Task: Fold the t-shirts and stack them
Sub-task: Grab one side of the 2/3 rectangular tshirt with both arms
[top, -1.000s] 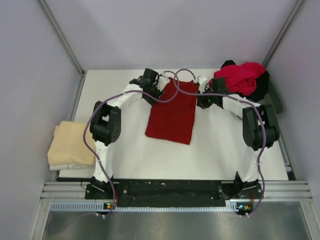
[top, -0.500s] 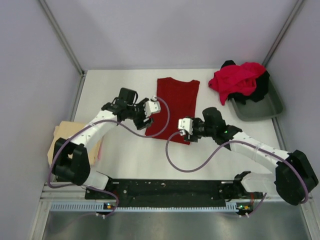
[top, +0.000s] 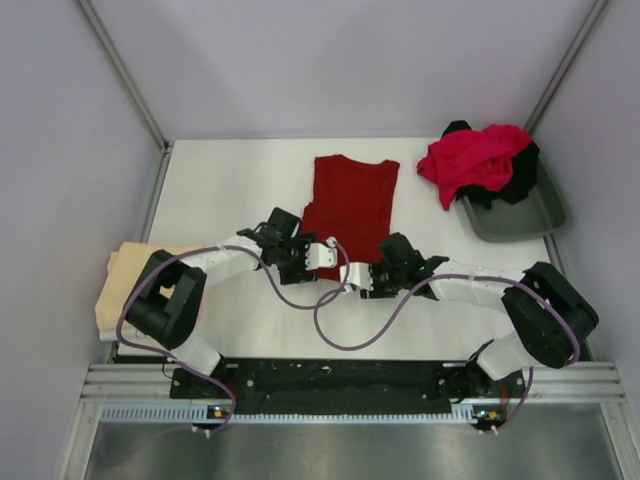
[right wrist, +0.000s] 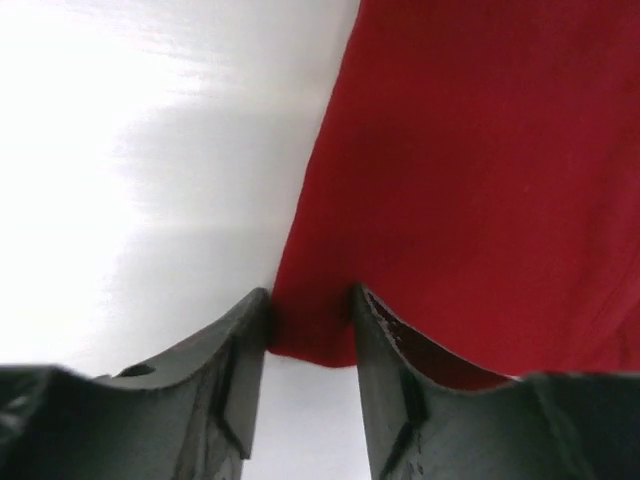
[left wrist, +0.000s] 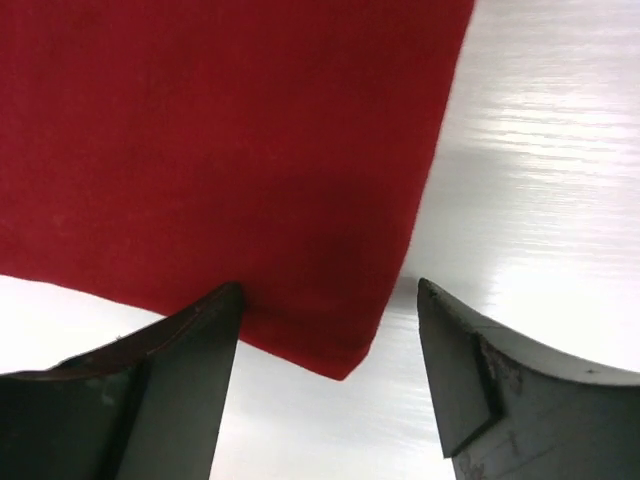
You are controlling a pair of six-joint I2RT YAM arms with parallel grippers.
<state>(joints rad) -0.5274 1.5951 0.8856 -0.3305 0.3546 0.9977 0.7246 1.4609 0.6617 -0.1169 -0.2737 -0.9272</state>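
Note:
The dark maroon t-shirt lies flat as a long folded strip in the middle of the table. My left gripper is open at its near left corner, and the left wrist view shows that corner lying between the wide-apart fingers. My right gripper is at the near right corner. Its fingers stand narrowly apart with the shirt's corner between them. The pale beige t-shirt lies folded at the left edge. The bright red t-shirt is crumpled on top of the black one.
A grey-green tray at the back right holds the red and black shirts. Grey walls close in the table on the left, back and right. Both arms' cables loop over the near half of the table.
Both grippers have come from the shirt's far end down to its near hem. The maroon shirt has been laid out straight. Both grippers now straddle its near corners.

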